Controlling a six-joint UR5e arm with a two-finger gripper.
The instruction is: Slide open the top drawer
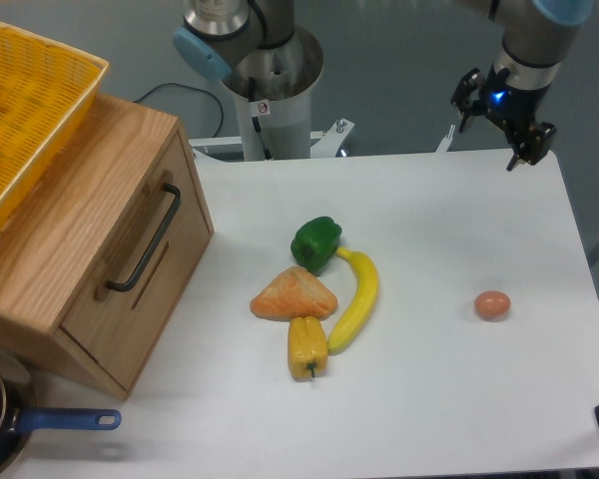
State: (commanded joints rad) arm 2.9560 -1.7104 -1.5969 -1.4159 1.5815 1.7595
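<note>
A robot lab: arm pedestal (273,105) bolted by a white table (449,399), grey floor.

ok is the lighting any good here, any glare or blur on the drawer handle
In the fixed camera view the light is soft and even, shadows faint under the banana and egg; no glare on the black handle of the top drawer, which is sharp; the claw at top right looks slightly soft.
</note>
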